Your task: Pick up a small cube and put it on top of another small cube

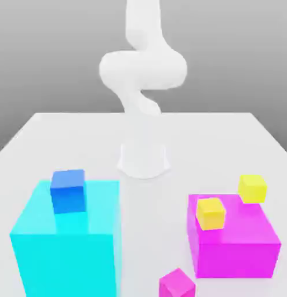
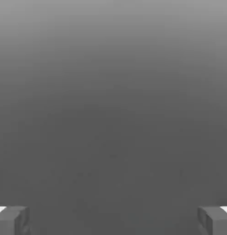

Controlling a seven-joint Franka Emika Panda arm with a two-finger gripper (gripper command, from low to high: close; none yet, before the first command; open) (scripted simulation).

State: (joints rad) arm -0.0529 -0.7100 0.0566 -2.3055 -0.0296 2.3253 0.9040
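Note:
In the hand view my gripper (image 2: 113, 222) is open, its grey fingertips (image 2: 12, 220) wide apart with nothing between them and only a plain grey background ahead. In the exterior view a small blue cube (image 1: 68, 191) sits on top of a large cyan cube (image 1: 67, 249). One small yellow cube (image 1: 210, 213) rests on a large magenta cube (image 1: 235, 241), and another small yellow cube (image 1: 252, 188) lies on that block's far right corner. A small magenta cube (image 1: 177, 284) lies on the table at the front.
The white arm (image 1: 142, 69) rises from its base (image 1: 143, 158) at the middle of the white table (image 1: 82, 139) and leaves the picture at the top. The two large cubes stand at the front, on the exterior view's left and right.

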